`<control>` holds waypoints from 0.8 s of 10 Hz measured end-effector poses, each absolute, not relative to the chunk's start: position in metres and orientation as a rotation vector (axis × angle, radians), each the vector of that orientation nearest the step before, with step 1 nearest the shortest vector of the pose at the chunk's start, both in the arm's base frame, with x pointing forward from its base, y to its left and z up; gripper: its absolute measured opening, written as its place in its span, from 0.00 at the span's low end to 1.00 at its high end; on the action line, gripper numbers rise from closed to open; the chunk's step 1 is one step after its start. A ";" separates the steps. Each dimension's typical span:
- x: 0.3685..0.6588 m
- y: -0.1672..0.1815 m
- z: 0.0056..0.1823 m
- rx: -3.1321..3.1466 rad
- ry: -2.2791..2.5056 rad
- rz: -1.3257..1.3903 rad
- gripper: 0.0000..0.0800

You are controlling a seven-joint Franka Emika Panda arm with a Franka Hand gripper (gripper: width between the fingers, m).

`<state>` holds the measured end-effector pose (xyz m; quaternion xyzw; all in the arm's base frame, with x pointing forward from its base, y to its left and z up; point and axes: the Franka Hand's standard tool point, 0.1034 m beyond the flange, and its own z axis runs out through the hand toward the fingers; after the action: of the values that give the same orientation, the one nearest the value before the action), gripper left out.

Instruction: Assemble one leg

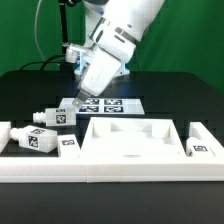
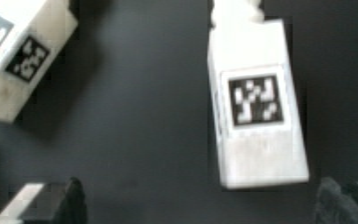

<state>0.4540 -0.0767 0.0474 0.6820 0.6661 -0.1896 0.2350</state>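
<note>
White leg (image 2: 258, 110) lay flat on the black tabletop (image 2: 140, 130) under wide-open, empty fingers (image 2: 44, 203), off-centre; best move was to centre, square to its long sides, then descend.

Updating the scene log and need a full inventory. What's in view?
legs: four clear, white with black tags; three at the exterior view's left, one at its right; another white piece at the left edge is unclear
tabletop: one, white, front centre
marker board: one, white with tags, behind the tabletop
table: one, black
backdrop: one, green, rear
arm: one, white, above the marker board
claw: one, dark fingers, open, empty
</note>
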 end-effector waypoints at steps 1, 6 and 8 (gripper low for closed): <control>0.453 -0.070 0.043 1.843 1.796 -0.571 0.81; 0.445 -0.096 0.040 1.795 1.817 -0.612 0.81; 0.444 -0.099 0.040 1.793 1.813 -0.621 0.81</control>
<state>0.4436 -0.0987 0.0399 0.6603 0.6680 -0.2288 0.2557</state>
